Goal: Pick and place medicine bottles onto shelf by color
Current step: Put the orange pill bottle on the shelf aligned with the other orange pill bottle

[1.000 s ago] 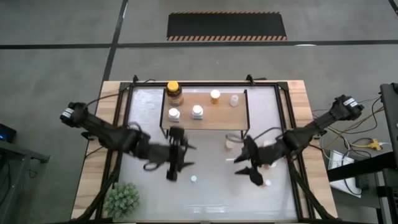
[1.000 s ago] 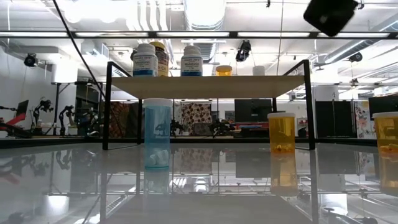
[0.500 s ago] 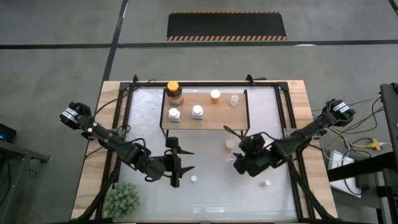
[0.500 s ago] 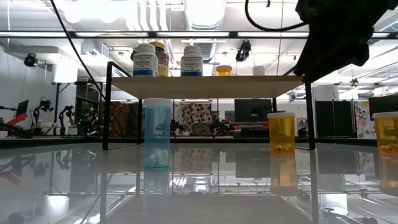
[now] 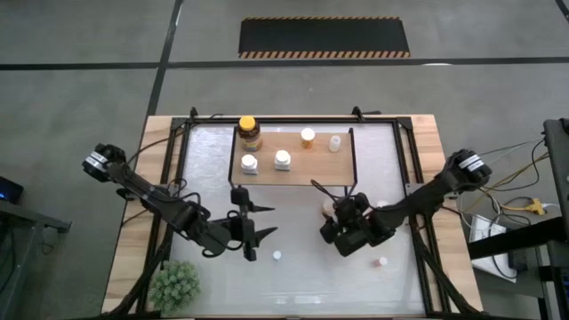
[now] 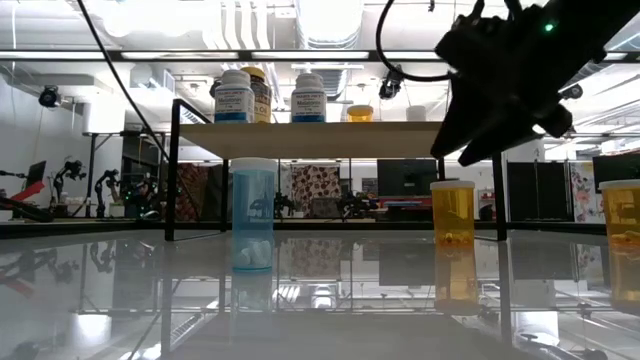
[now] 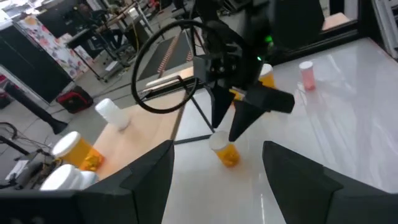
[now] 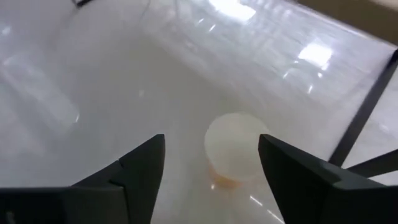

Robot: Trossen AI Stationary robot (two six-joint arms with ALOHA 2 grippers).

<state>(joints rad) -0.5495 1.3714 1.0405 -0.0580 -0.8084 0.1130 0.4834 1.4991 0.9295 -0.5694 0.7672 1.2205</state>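
Note:
My right gripper (image 5: 335,216) is open and hovers just above an orange pale-capped bottle (image 8: 239,149) that stands upright on the glossy table in front of the shelf; its fingers stand on either side of the cap without touching it. My left gripper (image 5: 261,228) is open and holds nothing, to the table's left of that bottle (image 7: 225,151). The light-wood shelf (image 5: 316,164) carries an amber jar with a yellow lid (image 5: 249,132), two white bottles (image 5: 250,164), an orange bottle (image 5: 308,137) and a tiny pale one (image 5: 335,142). A pale bluish bottle (image 6: 252,215) also stands on the table.
A pink-capped small bottle (image 5: 382,262) stands on the table near the right arm, and another orange bottle (image 6: 622,215) stands farther right. A green bushy plant (image 5: 174,284) sits at the near left corner. The shelf's black legs (image 6: 495,170) rise close behind the orange bottle.
My right gripper has moved toward the table's left and come down over the orange bottle in front of the shelf. My left gripper has stayed in about the same place over the table.

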